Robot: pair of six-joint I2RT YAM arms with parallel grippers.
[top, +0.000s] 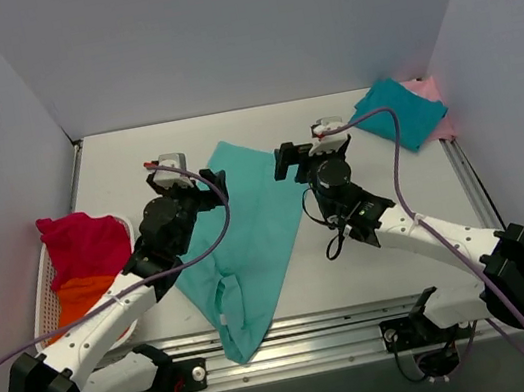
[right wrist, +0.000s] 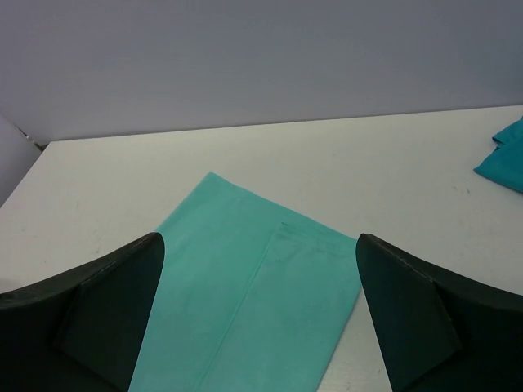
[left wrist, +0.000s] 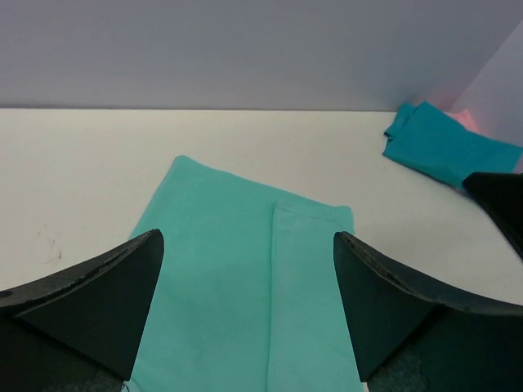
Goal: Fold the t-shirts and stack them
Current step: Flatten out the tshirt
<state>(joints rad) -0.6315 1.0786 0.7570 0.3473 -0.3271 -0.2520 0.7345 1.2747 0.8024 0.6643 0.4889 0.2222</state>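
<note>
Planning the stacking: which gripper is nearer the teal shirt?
Right. The right gripper is left of the teal shirt, beside the mint shirt; the left gripper is across that shirt, farther left.

We see a mint-green t-shirt [top: 247, 224] of soft, smooth cloth, not shiny. The teal t-shirt [top: 398, 113] is soft cloth too. The table [top: 116, 176] looks hard, smooth and dull, with small marks. The left gripper [left wrist: 248, 261] has fingers [left wrist: 90, 306] of black, dull plastic, a bit rough.
</note>
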